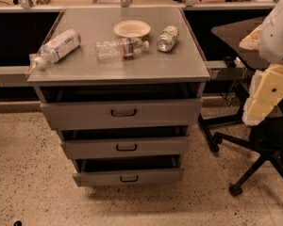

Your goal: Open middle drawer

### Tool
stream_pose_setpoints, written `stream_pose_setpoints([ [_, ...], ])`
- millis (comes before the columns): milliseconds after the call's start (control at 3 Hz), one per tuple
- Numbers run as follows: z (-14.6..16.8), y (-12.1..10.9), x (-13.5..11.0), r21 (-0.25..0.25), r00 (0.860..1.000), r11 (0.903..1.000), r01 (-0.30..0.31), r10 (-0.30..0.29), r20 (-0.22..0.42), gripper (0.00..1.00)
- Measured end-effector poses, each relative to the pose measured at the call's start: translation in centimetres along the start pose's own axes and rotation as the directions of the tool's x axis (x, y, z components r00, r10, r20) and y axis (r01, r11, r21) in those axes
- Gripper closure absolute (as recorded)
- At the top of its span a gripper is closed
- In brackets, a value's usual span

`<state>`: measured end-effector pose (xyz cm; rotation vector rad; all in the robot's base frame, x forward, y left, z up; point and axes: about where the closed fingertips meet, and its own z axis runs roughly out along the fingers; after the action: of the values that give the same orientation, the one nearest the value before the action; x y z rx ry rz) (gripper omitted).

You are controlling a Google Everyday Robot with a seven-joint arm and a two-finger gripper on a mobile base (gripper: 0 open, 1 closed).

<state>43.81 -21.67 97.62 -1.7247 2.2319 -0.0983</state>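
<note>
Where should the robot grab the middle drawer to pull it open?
By the small black loop handle at the centre of the middle drawer, coming straight from the front. The drawer's face is flat, so the loop is a good part to hook. The gripper is off at the right edge, by the chair.
</note>
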Motion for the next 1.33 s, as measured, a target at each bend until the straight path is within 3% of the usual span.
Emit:
stream_pose_setpoints([
  [333, 0.0, 0.0, 0.0, 0.000, 1.000, 1.0000, 0.000, 0.000, 0.000, 0.00],
  [667, 4.9, -0.1, 1.5, -0.008, 0.998, 1.0000, 0.001, -0.002, -0.066, 0.00],
  [1000, 12.2, 1.5, 5.8, -0.025, 0.995, 0.9986, -0.046, 0.044, -0.093, 0.00],
  [1333, 19.4, 4.2, 10.4, -0.051, 0.998, 0.9972, -0.054, 0.054, -0.014, 0.00],
])
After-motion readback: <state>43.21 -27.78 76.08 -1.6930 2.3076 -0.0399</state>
